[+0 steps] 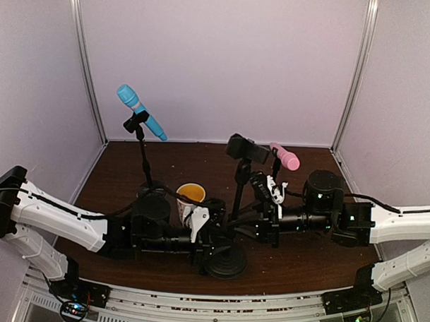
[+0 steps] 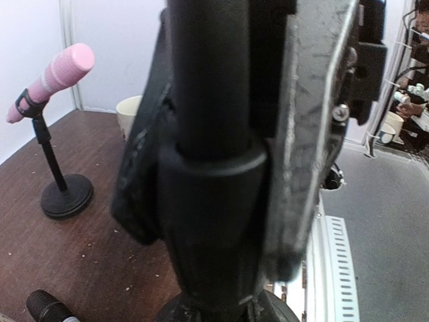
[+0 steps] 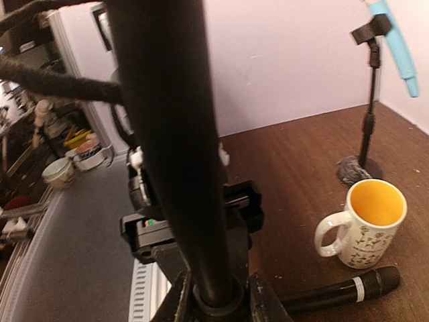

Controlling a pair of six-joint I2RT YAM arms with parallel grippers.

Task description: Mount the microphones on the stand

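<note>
A black stand (image 1: 240,177) rises from its round base (image 1: 224,261) at the table's front centre, with a clip on top that holds nothing. My left gripper (image 1: 214,239) is shut on the low part of its pole (image 2: 211,134). My right gripper (image 1: 250,223) is shut on the same pole (image 3: 175,134) from the other side. The black microphone (image 3: 335,290) lies flat on the table by the mug, its end also in the left wrist view (image 2: 45,308). The light blue microphone (image 1: 140,112) sits clipped in its own stand at back left. The pink microphone (image 1: 285,157) sits in a stand at back right.
A white mug (image 1: 191,195) with a yellow inside stands just behind my left wrist. The round base of the pink microphone's stand (image 2: 66,196) rests on the brown table. White walls close in the back and sides.
</note>
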